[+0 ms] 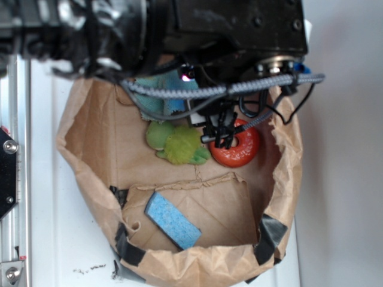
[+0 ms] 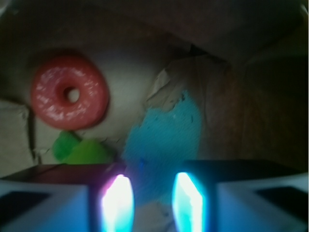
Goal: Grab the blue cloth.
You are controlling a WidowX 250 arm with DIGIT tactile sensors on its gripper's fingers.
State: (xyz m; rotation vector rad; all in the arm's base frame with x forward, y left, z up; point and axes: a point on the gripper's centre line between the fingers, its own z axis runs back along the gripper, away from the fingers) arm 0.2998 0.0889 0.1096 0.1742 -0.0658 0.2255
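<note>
Claw [image 2: 152, 203] open above blue cloth [image 2: 164, 140]

We see a white surface [image 1: 57, 239] filling the lower left and the right side of the exterior frame, with small dark specks near the bottom left. At the far left edge stands a metal rail [image 1: 15, 179] with bolts. In the centre sits a brown paper bag [image 1: 96, 119], its rim rolled down, with black tape at the lower corners. The light is bright and even.
</note>
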